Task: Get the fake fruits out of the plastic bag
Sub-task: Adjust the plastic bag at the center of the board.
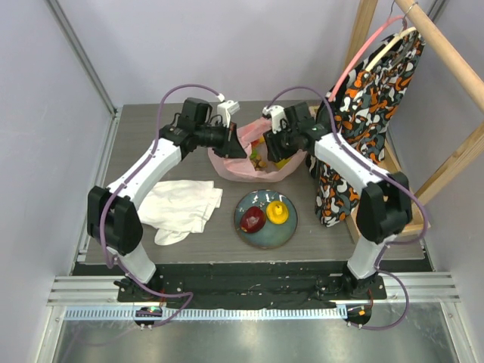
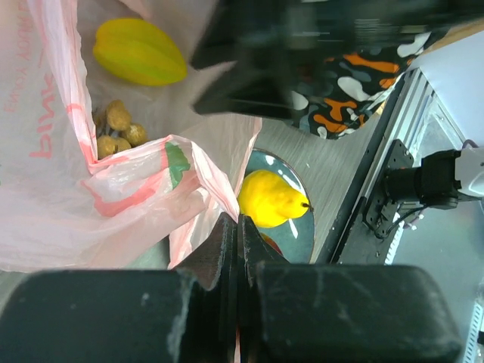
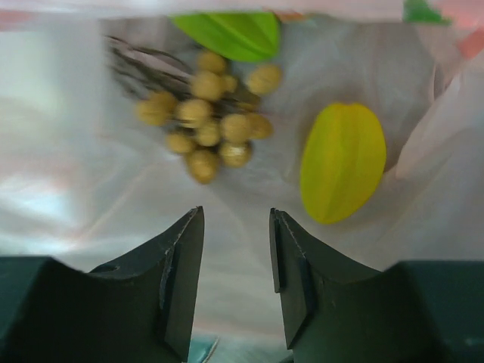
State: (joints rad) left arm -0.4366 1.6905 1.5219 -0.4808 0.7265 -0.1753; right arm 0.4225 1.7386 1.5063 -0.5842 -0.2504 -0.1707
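Note:
The pink plastic bag (image 1: pixel 243 168) lies open at the table's middle back. My left gripper (image 1: pixel 239 150) is shut on the bag's rim (image 2: pixel 215 189) and holds the mouth open. My right gripper (image 1: pixel 268 156) is open and empty, with its fingers inside the bag mouth. In the right wrist view it (image 3: pixel 236 215) hovers just short of a bunch of brownish-yellow grapes (image 3: pixel 204 121), a yellow ridged fruit (image 3: pixel 344 162) and a green piece (image 3: pixel 231 34). The grapes (image 2: pixel 117 128) and yellow fruit (image 2: pixel 140 53) also show in the left wrist view. A dark red apple (image 1: pixel 252 219) and a yellow fruit (image 1: pixel 277 212) lie on the plate (image 1: pixel 265 240).
A crumpled white cloth (image 1: pixel 181 206) lies left of the plate. Orange-black patterned fabric (image 1: pixel 363 113) hangs on a wooden rack at the right, close to my right arm. Walls enclose the table at the back and sides.

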